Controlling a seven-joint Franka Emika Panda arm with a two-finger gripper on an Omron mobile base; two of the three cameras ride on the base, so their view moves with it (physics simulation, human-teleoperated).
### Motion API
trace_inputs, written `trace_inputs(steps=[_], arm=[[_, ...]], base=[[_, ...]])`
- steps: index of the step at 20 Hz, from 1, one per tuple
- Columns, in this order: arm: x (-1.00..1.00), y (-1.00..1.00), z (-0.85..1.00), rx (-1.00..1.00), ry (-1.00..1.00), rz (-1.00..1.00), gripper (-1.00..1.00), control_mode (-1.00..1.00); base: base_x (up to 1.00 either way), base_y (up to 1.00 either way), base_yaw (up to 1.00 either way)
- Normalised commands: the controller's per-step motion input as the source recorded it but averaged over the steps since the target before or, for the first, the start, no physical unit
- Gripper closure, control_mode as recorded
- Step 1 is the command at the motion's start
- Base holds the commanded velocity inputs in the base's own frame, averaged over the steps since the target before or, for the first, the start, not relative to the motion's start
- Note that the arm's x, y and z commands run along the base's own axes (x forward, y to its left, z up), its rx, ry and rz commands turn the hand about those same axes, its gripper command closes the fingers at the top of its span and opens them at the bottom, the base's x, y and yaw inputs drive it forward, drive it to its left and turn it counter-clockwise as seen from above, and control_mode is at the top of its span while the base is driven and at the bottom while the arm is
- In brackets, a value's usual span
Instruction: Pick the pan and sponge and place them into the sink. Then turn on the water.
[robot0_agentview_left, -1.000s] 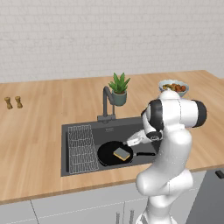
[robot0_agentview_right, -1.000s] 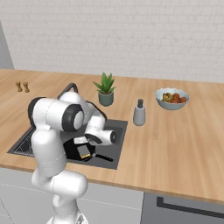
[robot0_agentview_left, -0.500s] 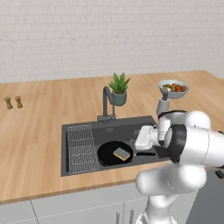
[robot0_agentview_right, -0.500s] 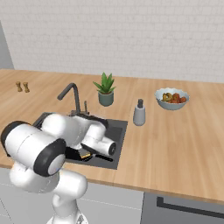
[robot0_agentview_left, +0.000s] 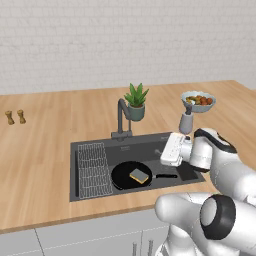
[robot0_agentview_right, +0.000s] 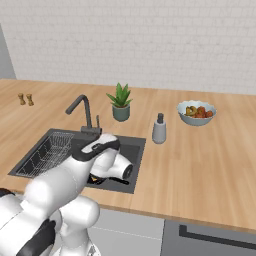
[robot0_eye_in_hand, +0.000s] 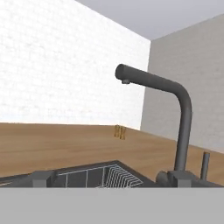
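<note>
The black pan (robot0_agentview_left: 125, 176) lies in the dark grey sink (robot0_agentview_left: 148, 146), with the yellow sponge (robot0_agentview_left: 139, 175) resting inside it. Its thin handle (robot0_agentview_left: 165, 175) points right. My gripper (robot0_agentview_left: 169, 149) hovers above the right half of the basin, apart from the pan, and faces the arched faucet (robot0_agentview_left: 121, 116). In the hand view the faucet (robot0_eye_in_hand: 181, 113) stands close ahead with its lever (robot0_eye_in_hand: 204, 164) beside the base, and the jaws stand wide open with nothing in them. No water runs from the spout (robot0_eye_in_hand: 125, 80).
A wire rack (robot0_agentview_left: 93, 169) fills the sink's left side. Behind the basin stand a potted plant (robot0_agentview_left: 136, 102), a soap dispenser (robot0_agentview_left: 186, 121) and a fruit bowl (robot0_agentview_left: 198, 100). Two small shakers (robot0_agentview_left: 15, 117) sit far left on the wooden counter (robot0_agentview_left: 40, 150).
My arm has swung up and away from the pan, and the hand now faces the faucet. Pan and sponge have stayed in the sink. The jaws have stayed open.
</note>
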Motion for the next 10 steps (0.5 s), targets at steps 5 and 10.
trace_inputs(steps=[5, 10], arm=[[0.03, -0.01, 0.25, 0.07, 0.0, 0.0, -1.0, -1.0], [0.22, 0.0, 0.0, 0.01, -0.03, 0.0, -1.0, -1.0]], base=[[0.0, 0.0, 0.0], [0.0, 0.0, 0.0]])
